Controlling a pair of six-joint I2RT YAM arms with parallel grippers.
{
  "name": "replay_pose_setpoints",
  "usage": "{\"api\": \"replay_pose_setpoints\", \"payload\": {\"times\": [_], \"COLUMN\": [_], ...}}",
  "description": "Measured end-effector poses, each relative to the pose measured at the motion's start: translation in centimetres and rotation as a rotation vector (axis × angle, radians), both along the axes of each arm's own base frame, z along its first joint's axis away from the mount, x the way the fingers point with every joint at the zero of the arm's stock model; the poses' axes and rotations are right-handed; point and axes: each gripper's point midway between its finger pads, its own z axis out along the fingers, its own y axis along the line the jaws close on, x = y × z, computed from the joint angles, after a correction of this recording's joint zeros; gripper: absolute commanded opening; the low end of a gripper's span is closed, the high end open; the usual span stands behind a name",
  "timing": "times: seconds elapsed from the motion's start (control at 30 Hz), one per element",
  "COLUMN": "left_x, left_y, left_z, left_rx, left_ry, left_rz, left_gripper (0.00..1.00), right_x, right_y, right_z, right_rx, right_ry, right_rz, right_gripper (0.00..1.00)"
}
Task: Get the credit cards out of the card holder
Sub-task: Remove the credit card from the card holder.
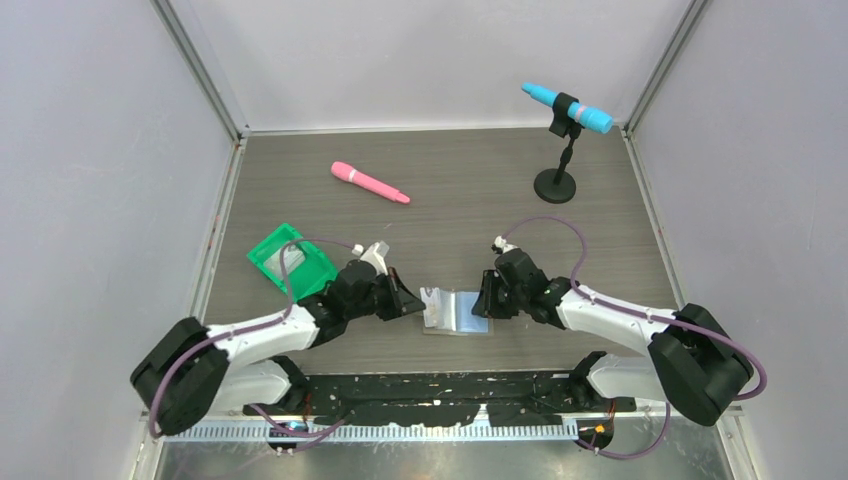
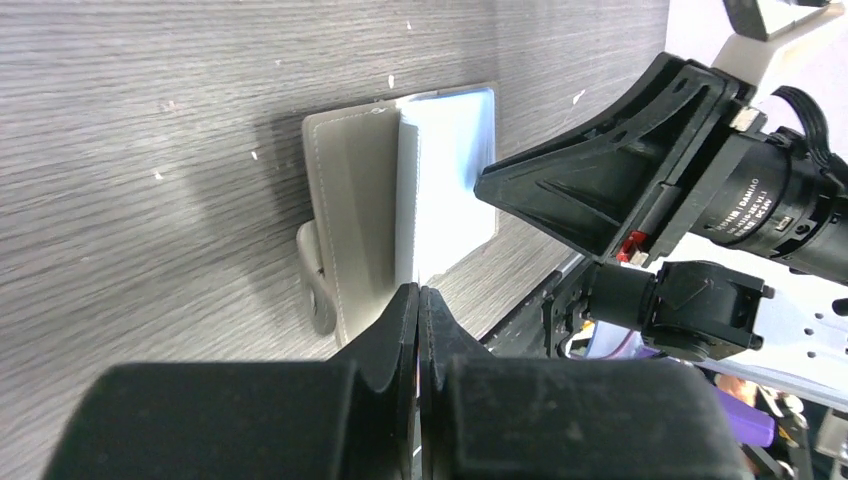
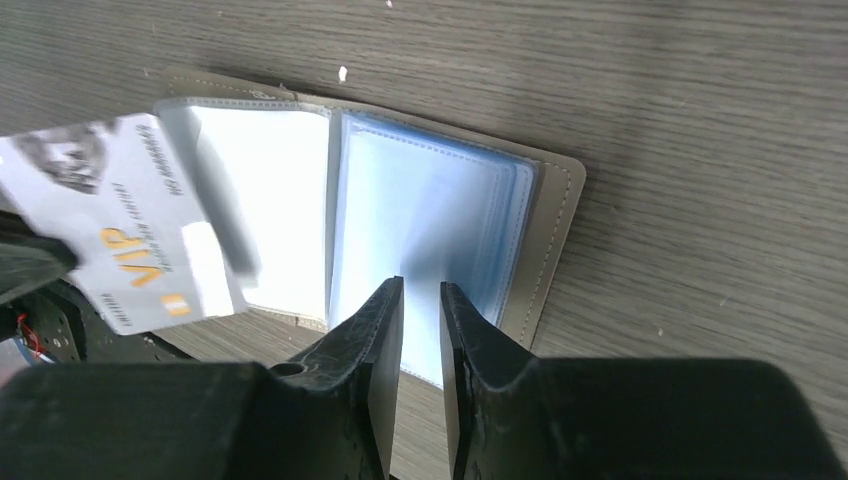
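The card holder point(image 1: 458, 318) lies open on the table between both arms, grey cover point(image 3: 556, 228) down and pale blue pockets point(image 3: 430, 200) up. My left gripper point(image 1: 417, 300) point(image 2: 419, 291) is at its left edge, shut on a whitish credit card point(image 3: 115, 225) printed "VIP". That card stands raised over the holder's left page and looks blurred. My right gripper point(image 1: 486, 303) point(image 3: 421, 286) comes in from the right, tips down on the blue pockets. Its jaws stand a narrow gap apart with nothing between them.
A green tray point(image 1: 290, 262) sits behind the left arm. At the back lie a pink microphone point(image 1: 370, 183) and a black stand point(image 1: 556, 184) holding a blue microphone point(image 1: 567, 107). Walls close in the table on three sides.
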Motion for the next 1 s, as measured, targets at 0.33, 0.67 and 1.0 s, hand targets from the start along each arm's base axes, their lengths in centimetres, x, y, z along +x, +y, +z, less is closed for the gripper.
{"api": "replay_pose_setpoints", "payload": {"times": [0.33, 0.67, 1.0], "left_x": [-0.5, -3.7, -7.5], "left_y": [2.2, 1.4, 0.6], "left_z": [4.2, 5.6, 8.7], "left_rx": [0.042, 0.001, -0.122], "left_ry": [-0.118, -0.151, -0.226], "left_rz": [-0.011, -0.230, -0.476], "left_gripper": [0.00, 0.00, 0.00], "right_x": [0.5, -0.4, -3.7], "right_y": [-0.1, 3.6, 5.3], "right_z": [3.3, 12.9, 16.1], "right_rx": [-0.037, 0.204, 0.373], "right_ry": [-0.051, -0.298, -0.333], "right_rz": [0.069, 0.359, 0.608], "right_gripper": [0.39, 0.61, 0.66]}}
